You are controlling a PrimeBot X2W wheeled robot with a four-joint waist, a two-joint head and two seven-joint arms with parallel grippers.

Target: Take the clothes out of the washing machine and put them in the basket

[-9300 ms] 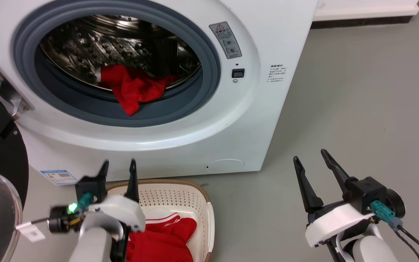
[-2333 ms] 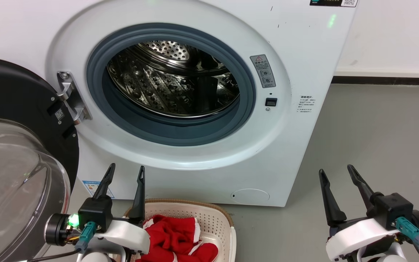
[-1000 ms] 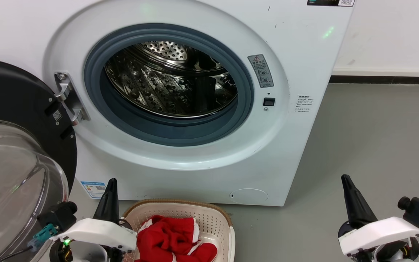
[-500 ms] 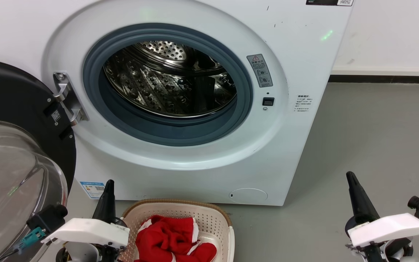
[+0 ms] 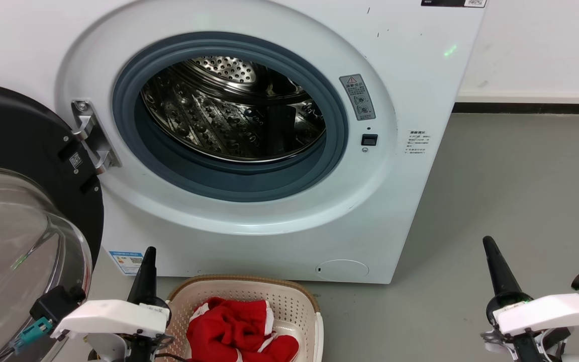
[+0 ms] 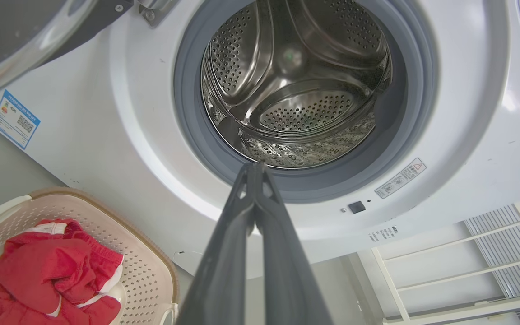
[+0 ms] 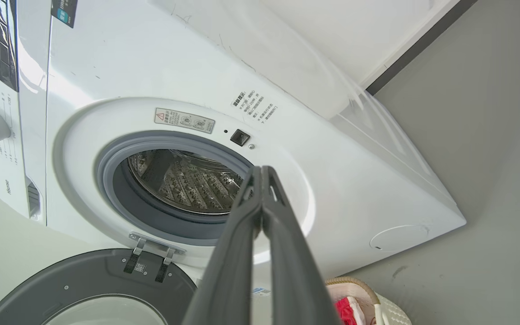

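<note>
Clothes (image 5: 242, 329) lie bundled in the basket (image 5: 289, 301) at the bottom centre of my head view, red fabric with white trim heaped toward its left side. The basket sits on the grey floor (image 5: 520, 191) just in front of the washing machine (image 5: 269, 241), below its porthole.

My left hand (image 5: 150, 250) is at the lower left of the frame, just beside the basket's left rim, with its two fingers pressed together on nothing. The clothes lie to its right and lower in the picture. From this angle I can't quite tell whether the white wrist housing touches the rim.

In the left wrist view the fingertips meet in front of the lower gasket. The clothes (image 6: 48, 271) fill the lower left corner, well apart from the tips.

My right hand (image 5: 487, 240) is at the lower right of the head view, well apart from the basket, and is likewise closed and empty. Its wrist view has the tips together across the porthole. A sliver of red shows in the basket (image 7: 388, 311) at the bottom edge.

At the left of the head view the door (image 5: 18, 151) hangs open, and the steel drum (image 5: 229, 115) sits at upper centre.
</note>
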